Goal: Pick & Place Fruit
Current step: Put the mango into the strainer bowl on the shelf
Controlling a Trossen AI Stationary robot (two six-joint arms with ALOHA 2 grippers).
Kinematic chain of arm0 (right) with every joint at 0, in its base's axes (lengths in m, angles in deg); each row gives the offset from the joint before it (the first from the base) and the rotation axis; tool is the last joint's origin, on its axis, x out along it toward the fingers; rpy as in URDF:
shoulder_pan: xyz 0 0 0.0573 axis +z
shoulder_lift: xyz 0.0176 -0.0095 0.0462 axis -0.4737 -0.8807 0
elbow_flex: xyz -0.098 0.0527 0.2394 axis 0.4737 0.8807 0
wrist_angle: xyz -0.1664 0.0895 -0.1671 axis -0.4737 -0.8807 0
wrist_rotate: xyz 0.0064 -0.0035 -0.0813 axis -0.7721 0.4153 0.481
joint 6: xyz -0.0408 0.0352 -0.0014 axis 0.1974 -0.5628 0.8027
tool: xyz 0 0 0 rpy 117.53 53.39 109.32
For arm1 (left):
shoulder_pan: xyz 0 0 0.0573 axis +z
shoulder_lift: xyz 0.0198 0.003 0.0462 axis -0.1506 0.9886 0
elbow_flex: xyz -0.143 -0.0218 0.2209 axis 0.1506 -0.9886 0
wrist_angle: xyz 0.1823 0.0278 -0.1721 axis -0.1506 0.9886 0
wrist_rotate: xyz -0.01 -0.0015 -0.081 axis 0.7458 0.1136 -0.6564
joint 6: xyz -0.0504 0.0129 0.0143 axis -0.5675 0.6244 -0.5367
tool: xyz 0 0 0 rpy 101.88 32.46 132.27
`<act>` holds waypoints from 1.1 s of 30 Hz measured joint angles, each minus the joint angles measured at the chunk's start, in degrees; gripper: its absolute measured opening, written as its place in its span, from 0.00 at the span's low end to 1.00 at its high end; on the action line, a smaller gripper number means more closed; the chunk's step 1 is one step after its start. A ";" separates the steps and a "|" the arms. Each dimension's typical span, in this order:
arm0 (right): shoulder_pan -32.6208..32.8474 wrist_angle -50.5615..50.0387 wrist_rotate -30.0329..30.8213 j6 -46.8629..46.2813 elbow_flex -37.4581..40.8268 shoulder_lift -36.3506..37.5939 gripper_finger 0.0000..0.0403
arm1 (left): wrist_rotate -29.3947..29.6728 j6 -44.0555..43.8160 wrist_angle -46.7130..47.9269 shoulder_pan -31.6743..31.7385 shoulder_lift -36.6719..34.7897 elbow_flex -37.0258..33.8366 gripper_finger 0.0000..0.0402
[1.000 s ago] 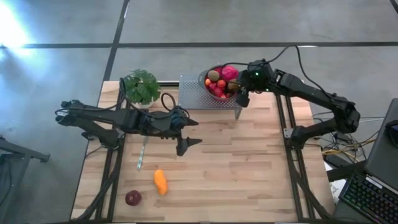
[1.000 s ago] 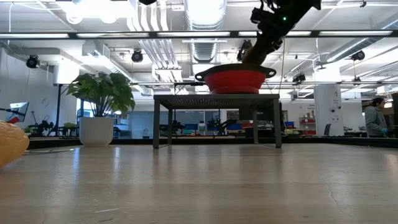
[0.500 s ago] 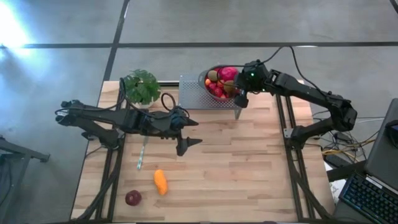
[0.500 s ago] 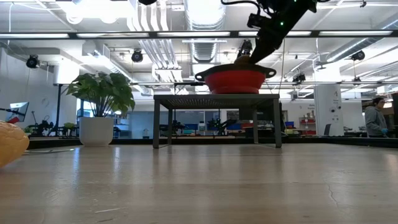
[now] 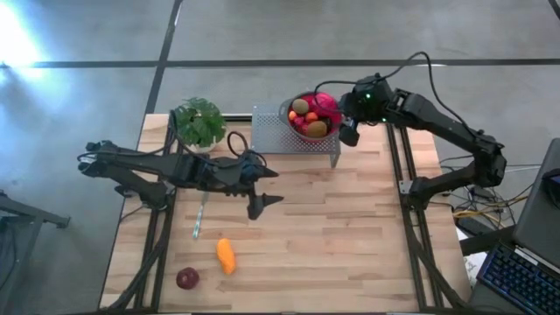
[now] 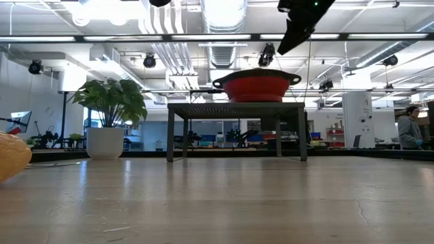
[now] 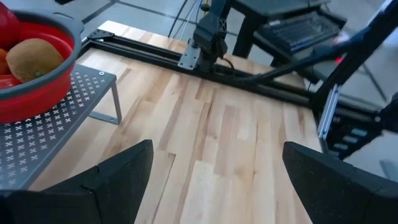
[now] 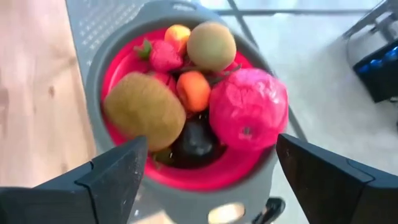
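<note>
A red colander bowl stands on a perforated metal stand at the table's far edge. It holds toy fruit: two brown kiwis, a big pink-red fruit, an orange bit, a strawberry and a dark plum. My right gripper hangs open above the bowl's right rim, with nothing in it. My left gripper stands open over the table's middle. A long orange piece and a dark-red round fruit lie near the front left.
A potted green plant stands left of the stand. A thin stick-like object lies on the wood under my left arm. The wooden table stretches bare to the right and front. In the low view, the orange piece fills the left edge.
My right gripper has risen from the bowl's rim and drawn back a little toward the table's right edge. The brown kiwi that was at its fingers now lies uncovered in the bowl.
</note>
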 joint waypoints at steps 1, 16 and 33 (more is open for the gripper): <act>0.27 -1.36 0.01 0.02 -0.46 0.00 0.85 | 0.04 0.73 0.49 -0.23 0.00 0.00 0.90; 8.57 -7.69 0.02 -0.47 -0.72 1.11 0.71 | 5.93 -0.86 11.29 -7.77 0.00 -0.02 0.90; 16.30 -8.09 0.22 -2.44 -0.70 1.92 0.53 | 16.61 12.94 27.75 -25.23 8.53 -0.04 0.90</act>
